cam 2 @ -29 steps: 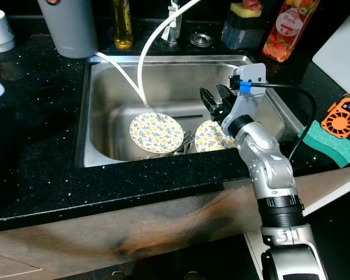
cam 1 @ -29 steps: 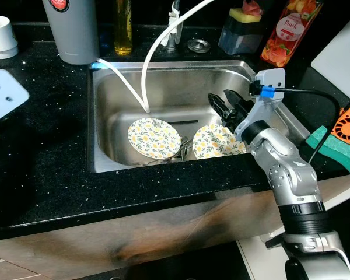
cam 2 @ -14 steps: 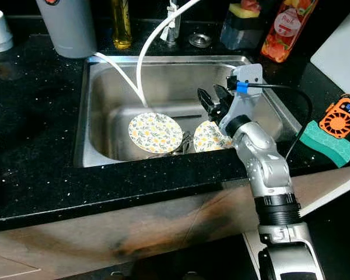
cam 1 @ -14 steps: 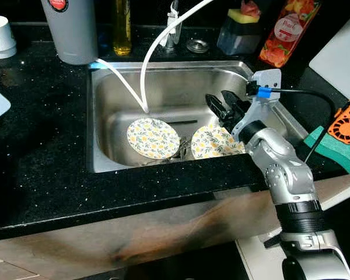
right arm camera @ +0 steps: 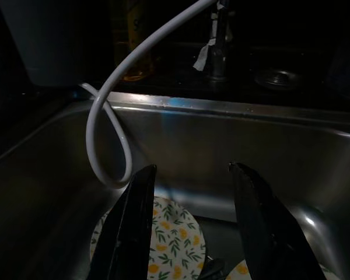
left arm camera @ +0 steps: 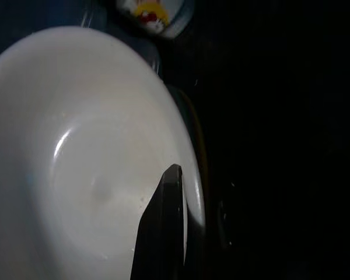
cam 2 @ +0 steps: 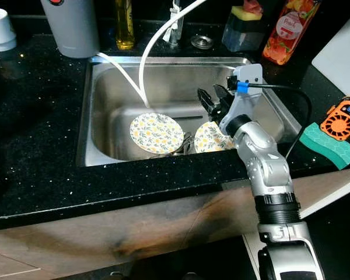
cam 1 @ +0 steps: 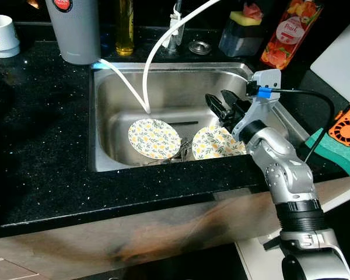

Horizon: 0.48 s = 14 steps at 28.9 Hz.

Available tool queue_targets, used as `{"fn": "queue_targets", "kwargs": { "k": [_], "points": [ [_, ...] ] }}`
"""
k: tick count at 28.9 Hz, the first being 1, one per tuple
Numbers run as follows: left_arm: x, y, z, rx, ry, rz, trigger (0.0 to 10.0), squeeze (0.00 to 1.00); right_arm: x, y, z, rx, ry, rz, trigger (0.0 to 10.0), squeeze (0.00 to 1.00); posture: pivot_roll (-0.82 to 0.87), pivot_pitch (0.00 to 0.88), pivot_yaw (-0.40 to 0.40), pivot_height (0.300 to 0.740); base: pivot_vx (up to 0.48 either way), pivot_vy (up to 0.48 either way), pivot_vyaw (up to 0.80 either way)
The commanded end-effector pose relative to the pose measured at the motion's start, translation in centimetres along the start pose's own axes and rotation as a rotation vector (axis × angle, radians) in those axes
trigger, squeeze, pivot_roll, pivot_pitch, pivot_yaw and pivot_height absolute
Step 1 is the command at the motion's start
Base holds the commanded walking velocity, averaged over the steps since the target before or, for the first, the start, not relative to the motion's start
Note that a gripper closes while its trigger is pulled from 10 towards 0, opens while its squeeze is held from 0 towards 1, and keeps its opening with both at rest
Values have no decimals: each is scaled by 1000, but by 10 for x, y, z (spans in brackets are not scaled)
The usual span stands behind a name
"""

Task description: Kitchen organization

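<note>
At the centre of the black speckled desk (cam 1: 41, 146) sits a rectangular stainless-steel sink (cam 1: 105, 105). On its floor lie two round plates printed with yellow flowers and green leaves: one (cam 1: 154, 138) at about 6 o'clock of the basin, the other (cam 1: 213, 143) at 4 o'clock, partly covered by the silver right arm. The right gripper (cam 1: 224, 108) hangs over the basin, well above the plates, jaws spread and holding nothing; the right wrist view looks between its fingers (right arm camera: 128, 233) at the first plate. A white hose (cam 1: 157, 44) loops from the tap into the sink.

Step in hand, as judged: handling a white bowl with the left arm while the right stays still. The next move calls for going on with the bowl.

The left wrist view shows a white round dish (left arm camera: 76, 169) close under one dark finger (left arm camera: 163, 227); whether the left jaws grip it cannot be told. Small dark items between the plates are unclear.
</note>
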State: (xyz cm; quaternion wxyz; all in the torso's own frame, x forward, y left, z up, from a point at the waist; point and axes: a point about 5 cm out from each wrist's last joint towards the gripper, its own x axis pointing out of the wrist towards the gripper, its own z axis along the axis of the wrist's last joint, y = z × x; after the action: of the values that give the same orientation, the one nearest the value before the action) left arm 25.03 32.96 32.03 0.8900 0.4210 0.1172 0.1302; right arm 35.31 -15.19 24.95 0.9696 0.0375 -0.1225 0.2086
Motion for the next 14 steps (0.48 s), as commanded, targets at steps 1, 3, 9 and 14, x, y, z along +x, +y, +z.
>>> {"fn": "queue_targets", "kwargs": {
  "k": [1,3,9,14],
  "points": [
    [4,-11,2,-40,-23,-59,0,0,-1,-4,1,-3,-9,-17,10000,0,222,101,-97,740,0,0,0],
    [6,-12,4,-21,-33,-53,0,0,-2,-4,1,-3,-9,-19,10000,0,218,98,-94,740,0,0,0],
    [18,-41,5,6,-69,-130,10000,0,-2,-5,0,-5,-11,-26,10000,0,210,89,-84,740,0,0,0],
    [25,-73,6,0,-104,-231,10000,0,-3,-5,0,-7,-13,-30,10000,0,203,87,-81,740,0,0,0]
  ]
}}
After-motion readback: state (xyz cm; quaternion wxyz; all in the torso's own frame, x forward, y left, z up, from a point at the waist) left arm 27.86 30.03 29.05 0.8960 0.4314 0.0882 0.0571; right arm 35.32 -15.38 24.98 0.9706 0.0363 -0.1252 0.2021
